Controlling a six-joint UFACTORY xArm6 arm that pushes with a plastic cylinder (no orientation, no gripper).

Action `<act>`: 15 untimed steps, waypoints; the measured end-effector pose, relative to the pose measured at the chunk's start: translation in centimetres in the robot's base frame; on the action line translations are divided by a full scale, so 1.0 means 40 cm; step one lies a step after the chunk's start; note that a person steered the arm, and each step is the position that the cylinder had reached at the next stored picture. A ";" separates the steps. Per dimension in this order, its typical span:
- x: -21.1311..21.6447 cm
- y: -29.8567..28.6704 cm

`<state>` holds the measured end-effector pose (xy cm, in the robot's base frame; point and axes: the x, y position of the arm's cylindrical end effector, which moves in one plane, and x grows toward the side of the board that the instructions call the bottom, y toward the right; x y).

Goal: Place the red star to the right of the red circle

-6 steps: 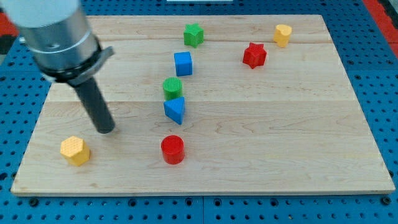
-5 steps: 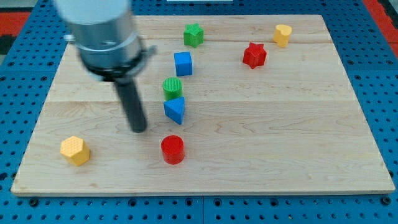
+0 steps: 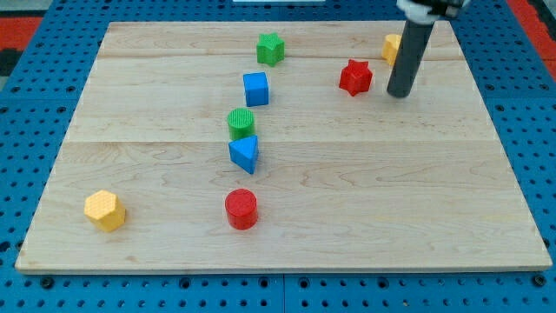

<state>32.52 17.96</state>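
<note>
The red star (image 3: pixel 355 77) lies near the view's top right on the wooden board (image 3: pixel 391 191). The red circle (image 3: pixel 241 209) sits low, left of the board's middle. My tip (image 3: pixel 399 93) rests on the board just to the right of the red star, a short gap apart, slightly lower in the view. The rod rises from it to the view's top and covers part of the yellow block (image 3: pixel 392 48).
A green star (image 3: pixel 270 48), a blue cube (image 3: pixel 255 89), a green cylinder (image 3: pixel 241 123) and a blue triangle (image 3: pixel 245 153) form a line down the board's middle-left. A yellow hexagon (image 3: pixel 105 209) sits at the lower left.
My tip has swept from the board's left-middle, near the blue triangle, across to the top right beside the red star. No block has moved.
</note>
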 end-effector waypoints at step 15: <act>0.502 -0.353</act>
